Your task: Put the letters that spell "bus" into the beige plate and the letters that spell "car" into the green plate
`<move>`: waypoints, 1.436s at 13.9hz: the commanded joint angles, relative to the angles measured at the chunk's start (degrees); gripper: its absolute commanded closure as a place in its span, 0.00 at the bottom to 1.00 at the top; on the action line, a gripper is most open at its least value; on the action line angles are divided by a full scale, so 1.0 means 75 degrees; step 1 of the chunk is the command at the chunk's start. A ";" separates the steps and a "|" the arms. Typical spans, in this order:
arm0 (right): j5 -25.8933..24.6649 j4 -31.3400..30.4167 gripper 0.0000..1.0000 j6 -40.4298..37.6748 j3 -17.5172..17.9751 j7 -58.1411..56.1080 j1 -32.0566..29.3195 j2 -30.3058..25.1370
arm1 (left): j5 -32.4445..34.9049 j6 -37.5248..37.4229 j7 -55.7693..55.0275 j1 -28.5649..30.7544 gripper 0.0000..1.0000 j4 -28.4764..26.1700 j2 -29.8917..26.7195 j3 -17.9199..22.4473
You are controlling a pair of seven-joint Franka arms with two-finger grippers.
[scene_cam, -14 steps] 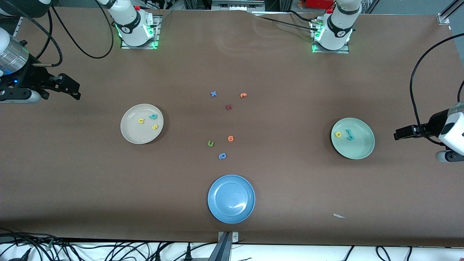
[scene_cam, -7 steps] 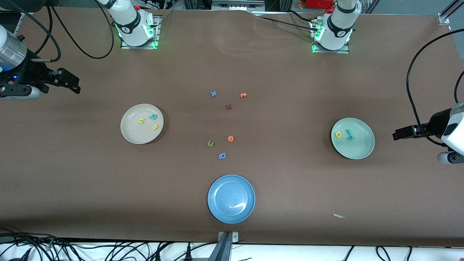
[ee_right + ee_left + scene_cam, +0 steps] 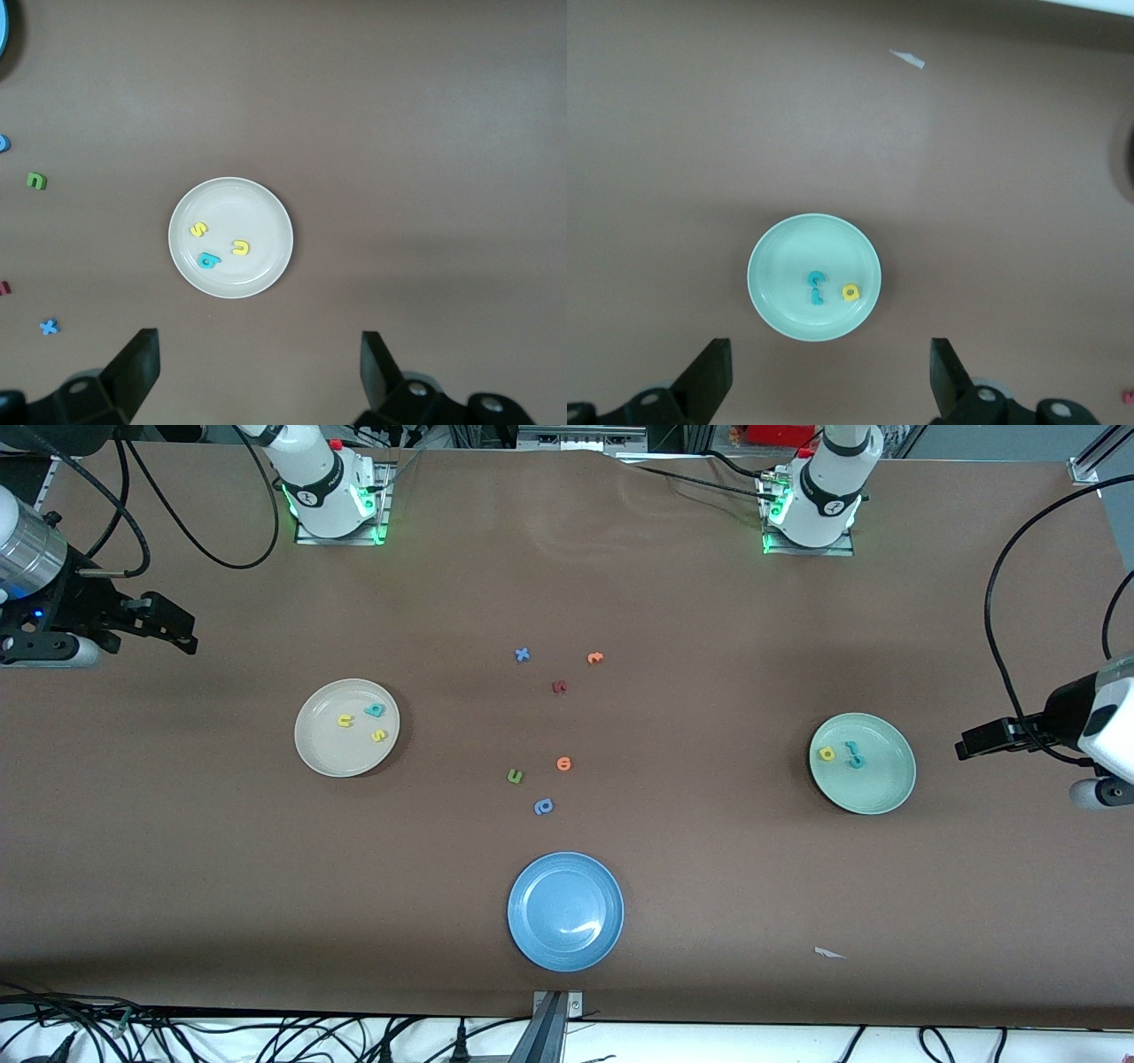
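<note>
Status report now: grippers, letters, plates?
Left gripper and right gripper open, empty. "Bus" letters in round beige plate; "car" letters in round green plate. Nothing blocking.

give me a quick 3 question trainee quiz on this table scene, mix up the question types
1. True or false: the round pale green plate holds three small toy letters.
2. Multiple choice: the round blue plate is
A. nearest the front camera of the three plates
B. beside the right arm's base
C. holding the small green u-shaped letter
3. Short answer: which letters lie in the round cream-beige plate, and in what colours?

Key
1. True: a teal c, a teal r and a yellow a.
2. A.
3. A teal b, a yellow u and a yellow s.

Both hands, left and right, hang open and empty over the table ends.
</note>
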 commanded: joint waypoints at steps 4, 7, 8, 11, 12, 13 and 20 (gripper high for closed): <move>0.0111 0.0206 0.00 -0.0132 0.0097 -0.0013 -0.0117 0.0125 | -0.0198 0.0619 0.0221 -0.0038 0.00 -0.1013 -0.0864 0.0083; 0.0111 0.0206 0.00 -0.0132 0.0097 -0.0025 -0.0117 0.0125 | -0.0198 0.0409 0.0210 -0.0108 0.00 -0.0767 -0.0852 0.0072; 0.0111 0.0206 0.00 -0.0132 0.0097 -0.0025 -0.0117 0.0125 | -0.0198 0.0280 0.0337 -0.0120 0.00 -0.0709 -0.0852 0.0072; 0.0111 0.0206 0.00 -0.0144 0.0097 -0.0013 -0.0117 0.0125 | -0.0232 0.0256 0.0538 -0.0120 0.00 -0.0534 -0.0852 0.0072; 0.0100 0.0206 0.00 -0.0144 0.0097 -0.0013 -0.0117 0.0125 | -0.0279 0.0267 0.0538 -0.0131 0.00 -0.0463 -0.0852 0.0048; 0.0100 0.0206 0.00 -0.0132 0.0097 -0.0013 -0.0117 0.0125 | -0.0280 0.0256 0.0526 -0.0143 0.00 -0.0427 -0.0864 -0.0022; 0.0111 0.0206 0.00 -0.0167 0.0097 0.0010 -0.0117 0.0125 | -0.0198 0.0232 0.0491 -0.0120 0.00 -0.0228 -0.0876 -0.0093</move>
